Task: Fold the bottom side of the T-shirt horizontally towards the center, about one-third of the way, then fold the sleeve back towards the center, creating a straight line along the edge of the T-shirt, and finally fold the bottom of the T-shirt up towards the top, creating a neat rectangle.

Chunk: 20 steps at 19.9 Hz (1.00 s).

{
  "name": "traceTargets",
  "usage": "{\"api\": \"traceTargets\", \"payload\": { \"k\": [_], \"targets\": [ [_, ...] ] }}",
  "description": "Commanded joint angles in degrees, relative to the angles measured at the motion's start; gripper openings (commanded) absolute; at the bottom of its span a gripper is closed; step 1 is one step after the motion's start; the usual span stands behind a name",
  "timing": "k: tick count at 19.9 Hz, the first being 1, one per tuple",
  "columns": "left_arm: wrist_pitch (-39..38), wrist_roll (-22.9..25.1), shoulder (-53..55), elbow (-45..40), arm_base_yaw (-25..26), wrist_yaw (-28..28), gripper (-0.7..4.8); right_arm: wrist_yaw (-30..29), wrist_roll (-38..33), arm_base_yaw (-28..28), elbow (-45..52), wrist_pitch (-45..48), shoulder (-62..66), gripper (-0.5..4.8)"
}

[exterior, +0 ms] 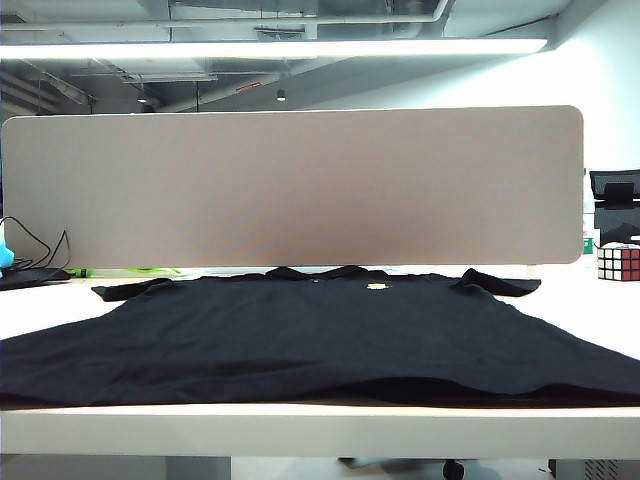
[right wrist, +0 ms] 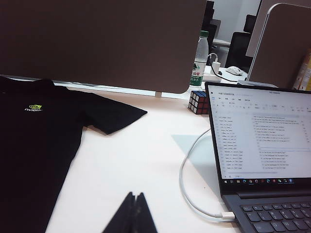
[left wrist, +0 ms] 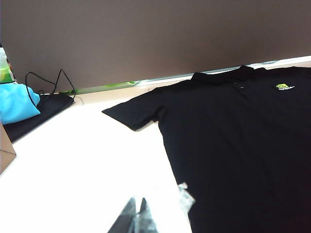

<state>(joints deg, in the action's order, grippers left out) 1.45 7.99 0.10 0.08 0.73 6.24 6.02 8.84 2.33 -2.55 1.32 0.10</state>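
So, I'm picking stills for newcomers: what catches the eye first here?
The black T-shirt spread flat across the table, collar toward the grey divider panel, unfolded. Beyond its right sleeve lie a Rubik's cube and an open laptop. The left gripper and right gripper are shut over bare table beside it.

A wide grey-beige fabric divider panel (exterior: 292, 185) with rounded corners stood upright along the far edge of the white surface (right wrist: 141, 160). A multicoloured puzzle cube (right wrist: 198, 102) sat near the panel's right end, a clear plastic water bottle (right wrist: 198, 59) behind it. An open grey laptop (right wrist: 260, 150) stood nearby, a white cable (right wrist: 187, 182) plugged into its side. At the left lay bright blue cloth (left wrist: 17, 102) and a looped black cable (left wrist: 46, 82).
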Motion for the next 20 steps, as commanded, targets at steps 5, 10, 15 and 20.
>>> {"api": "traceTargets", "payload": {
  "k": [5, 10, 15, 20],
  "targets": [
    [0.81, 0.15, 0.02, 0.33, 0.13, 0.0, -0.05, 0.04, -0.2, -0.02, -0.2, 0.2, -0.13, 0.0],
    [0.96, -0.66, 0.02, 0.33, 0.11, 0.04, -0.06, -0.09, -1.11, -0.02, -0.2, 0.2, -0.13, 0.0],
    [-0.39, -25.62, 0.04, 1.77, 0.09, 0.59, -0.06, -7.93, -30.73, -0.02, -0.37, 0.33, 0.22, -0.05],
    [-10.8, -32.09, 3.43, 6.93, 0.11, 0.44, -0.06, -9.62, -34.18, -0.02, -2.93, -4.63, 3.02, -0.05]
  ]
}}
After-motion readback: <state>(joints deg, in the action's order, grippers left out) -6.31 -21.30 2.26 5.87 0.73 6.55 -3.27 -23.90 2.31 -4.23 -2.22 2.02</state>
